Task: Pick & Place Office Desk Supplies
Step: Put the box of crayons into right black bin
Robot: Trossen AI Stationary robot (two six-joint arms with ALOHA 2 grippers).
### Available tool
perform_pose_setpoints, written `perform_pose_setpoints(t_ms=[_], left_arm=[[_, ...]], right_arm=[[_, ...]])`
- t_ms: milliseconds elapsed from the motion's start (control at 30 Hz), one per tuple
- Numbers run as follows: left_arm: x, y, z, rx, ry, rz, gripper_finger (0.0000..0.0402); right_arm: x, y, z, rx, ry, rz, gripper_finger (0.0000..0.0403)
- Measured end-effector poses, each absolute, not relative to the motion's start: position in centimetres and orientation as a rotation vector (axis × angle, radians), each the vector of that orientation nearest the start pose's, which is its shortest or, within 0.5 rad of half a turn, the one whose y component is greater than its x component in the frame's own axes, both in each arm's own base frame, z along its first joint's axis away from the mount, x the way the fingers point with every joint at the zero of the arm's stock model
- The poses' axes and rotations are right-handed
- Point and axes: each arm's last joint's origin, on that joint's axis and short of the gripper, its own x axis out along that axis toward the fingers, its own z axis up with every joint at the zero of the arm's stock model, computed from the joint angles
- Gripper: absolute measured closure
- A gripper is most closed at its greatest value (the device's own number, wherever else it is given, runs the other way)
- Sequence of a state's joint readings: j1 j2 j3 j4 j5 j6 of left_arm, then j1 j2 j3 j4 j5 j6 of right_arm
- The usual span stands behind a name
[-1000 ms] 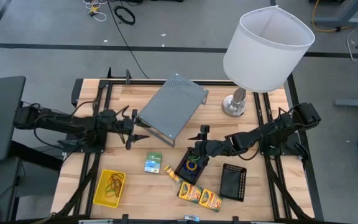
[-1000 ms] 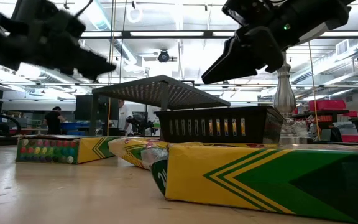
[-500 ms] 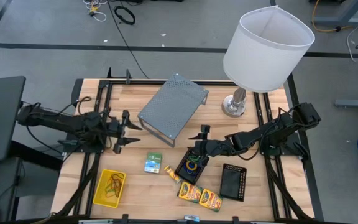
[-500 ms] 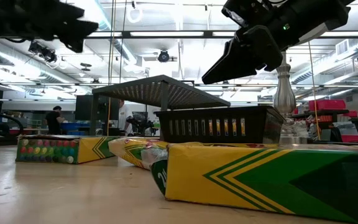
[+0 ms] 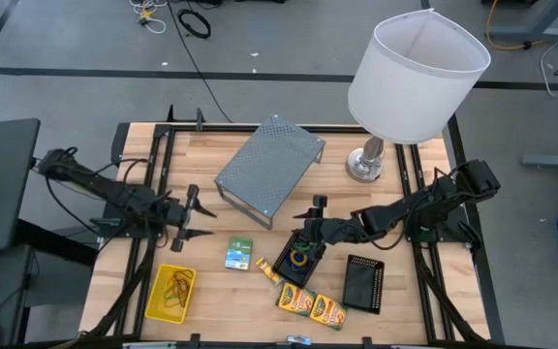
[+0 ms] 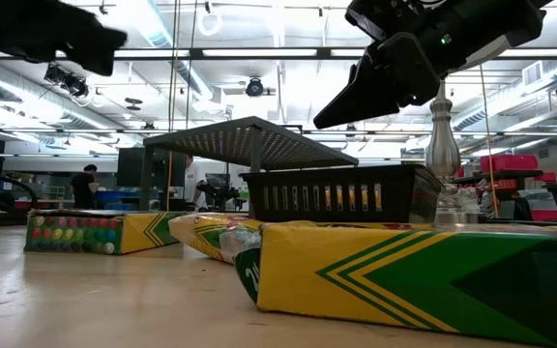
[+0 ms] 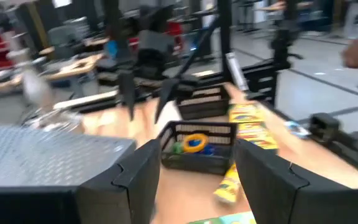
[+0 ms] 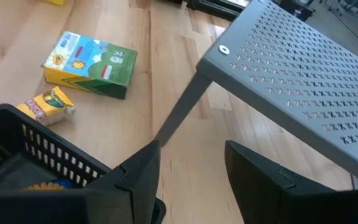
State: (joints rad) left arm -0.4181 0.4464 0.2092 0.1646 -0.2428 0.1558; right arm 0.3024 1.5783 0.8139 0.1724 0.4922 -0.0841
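Between the apart fingers of the right gripper [image 5: 307, 221], just right of centre in the high view, nothing is held; the jaws hover over the upper rim of a black mesh tray [image 5: 296, 259] that lies tilted below them. That tray holds coloured rubber-band loops [image 5: 301, 258], yellow and blue among them. In the right wrist view the tray's slatted wall [image 8: 30, 155] fills the lower left, directly under the fingers.

Left of centre in the high view, the left gripper [image 5: 194, 217] also stands with its jaws apart and empty, above bare wood and well apart from every supply. Lower right of it lies the small green-white packet [image 5: 238, 253]; directly below it, in the lower left of the frame, sits the yellow plastic basket [image 5: 170, 293] with loops inside.

A second black mesh tray [image 5: 363, 283] rests lower right of the first. Between and below the two trays lie two yellow-green crayon boxes [image 5: 311, 304] side by side, with a small yellow wrapped pack [image 5: 266, 270] touching the first tray's left corner.

Writing on the packet and boxes is too small to read; the low view shows green chevrons on yellow, a partly visible "24" and rows of coloured dots.

A grey perforated stand [image 5: 269, 170] occupies the upper centre, and the white-shaded lamp [image 5: 416, 64] the upper right.
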Motion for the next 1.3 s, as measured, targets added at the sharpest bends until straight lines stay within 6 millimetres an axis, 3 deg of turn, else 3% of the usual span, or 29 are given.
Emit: perform_pose_setpoints(t_ms=[167, 400, 567, 833, 1067, 1300], left_arm=[[12.0, -4.8, 21.0, 0.179, 0.037, -0.2, 0.0206], [11.7, -5.0, 18.7, 0.081, -0.112, -0.285, 0.0229], [11.5, -5.1, 17.4, 0.07, -0.081, -0.359, 0.0232], [11.6, -4.6, 16.0, 0.115, 0.066, -0.187, 0.0232], [11.5, -4.4, 16.4, 0.111, 0.035, -0.153, 0.0232], [11.4, -4.0, 16.5, 0.119, 0.029, -0.015, 0.0232]], right_arm=[[30.9, 8.9, 19.5, -0.324, 0.489, -0.132, 0.0215], [31.0, 9.7, 20.0, -0.276, 0.427, -0.05, 0.0215], [31.0, 9.9, 20.0, -0.255, 0.418, -0.049, 0.0215], [30.9, 10.3, 20.0, -0.228, 0.422, -0.044, 0.0215], [30.2, 11.7, 19.6, -0.254, 0.457, 0.004, 0.0215], [29.1, 12.0, 18.3, -0.254, 0.616, 0.057, 0.0215]])
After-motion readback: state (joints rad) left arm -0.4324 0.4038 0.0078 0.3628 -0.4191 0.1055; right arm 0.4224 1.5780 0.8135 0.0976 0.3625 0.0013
